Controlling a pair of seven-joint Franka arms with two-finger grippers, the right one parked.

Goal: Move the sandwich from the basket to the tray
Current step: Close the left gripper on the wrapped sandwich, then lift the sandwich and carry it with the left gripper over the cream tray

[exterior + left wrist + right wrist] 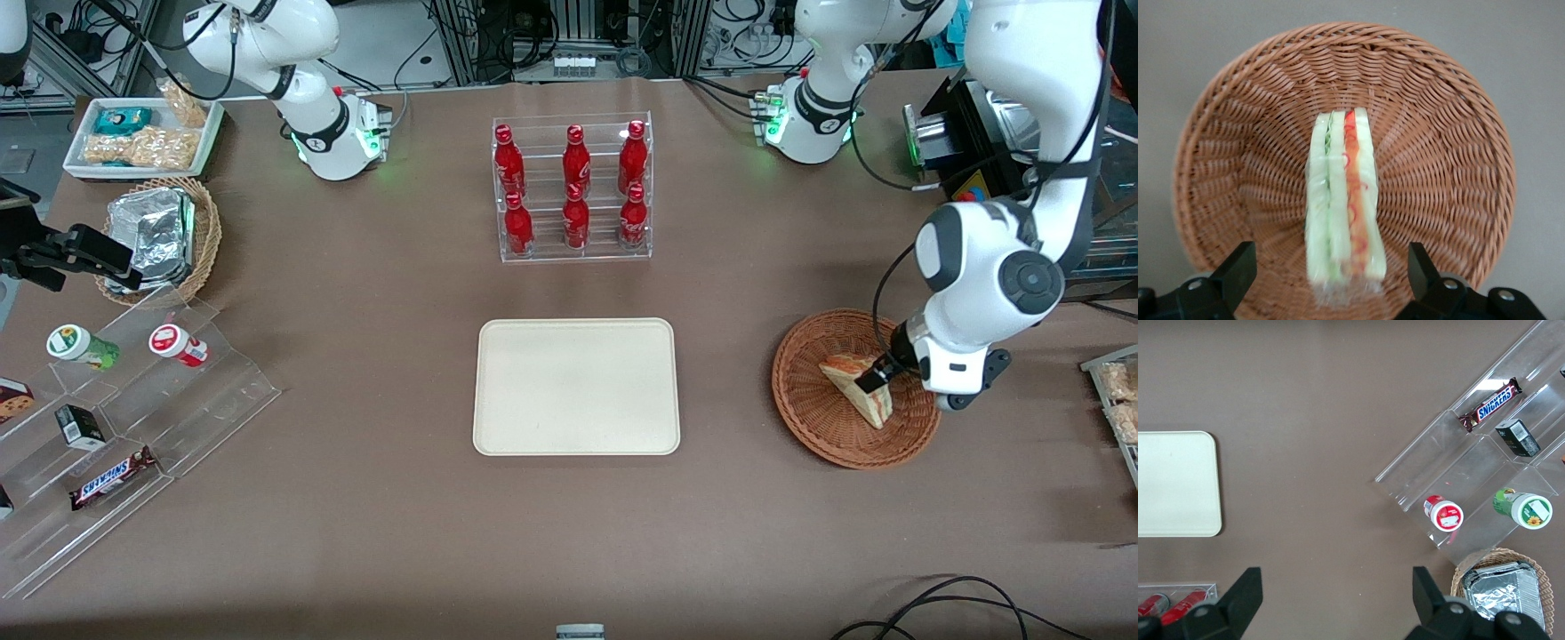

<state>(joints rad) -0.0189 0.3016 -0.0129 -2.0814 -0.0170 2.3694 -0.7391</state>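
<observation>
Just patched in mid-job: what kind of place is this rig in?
Likely a robotics lab staged as a snack counter: cola bottle rack, acrylic snack steps, cabling. The gripper, fingers open, sits over the sandwich.

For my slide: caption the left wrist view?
Open claw straddles the sandwich lying in the basket.
</observation>
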